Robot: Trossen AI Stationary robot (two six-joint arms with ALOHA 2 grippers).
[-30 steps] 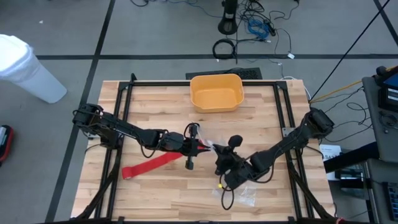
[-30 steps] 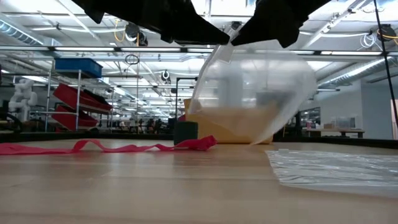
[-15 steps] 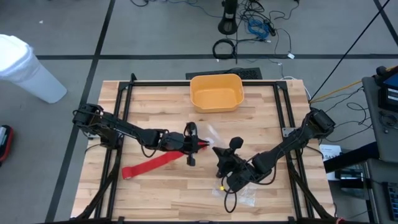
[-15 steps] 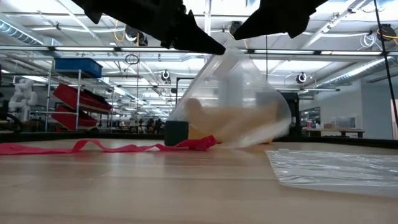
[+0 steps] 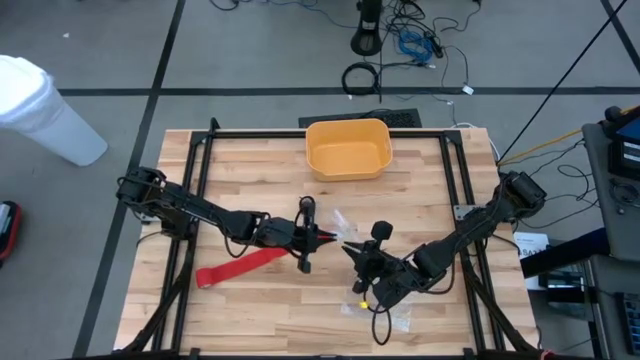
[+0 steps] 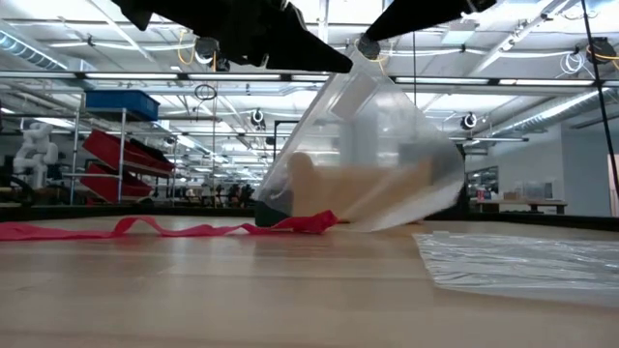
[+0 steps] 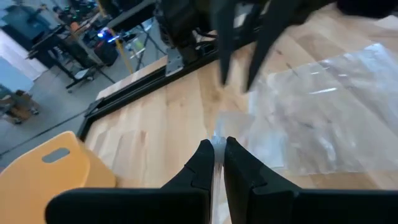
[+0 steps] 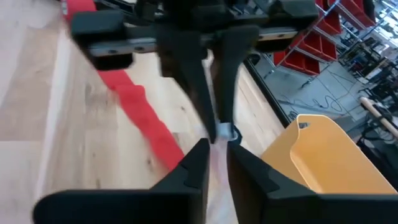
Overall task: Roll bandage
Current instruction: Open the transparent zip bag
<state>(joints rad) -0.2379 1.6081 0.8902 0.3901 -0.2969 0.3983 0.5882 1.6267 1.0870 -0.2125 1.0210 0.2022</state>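
1 wooden surface (image 5: 250, 160) inside a black frame, everything sits on it

2 dark arms, both reaching in and meeting nose to nose near the middle, slightly toward the front edge

1 orange tub (image 5: 348, 148) at the back centre, well apart from both arms, nothing visible inside

1 bandage (image 5: 240, 265), red, unrolled: a flat strip lying diagonally on the surface left of centre. Far end points to the front left, near end is bunched up just beside the left arm's tip. In the low view it runs wavy along the wood and its bunched end (image 6: 309, 222) sits at the foot of the lifted bag. Neither hand has it

2 clear plastic bags. Bag one (image 6: 377, 145) is lifted off the wood between the two arm tips and hangs tilted, lower edge down at the surface by the bandage end. Bag two (image 6: 522, 259) lies flat and crinkled on the surface under the right arm, toward the front

2 hands. Left hand (image 5: 322, 237): clenched on the top edge of bag one, thin film pinched between the tips in the wrist view. Right hand (image 5: 350, 250): right up against the left hand at the same bag edge, film runs by it; can't tell whether it is gripping or has let go
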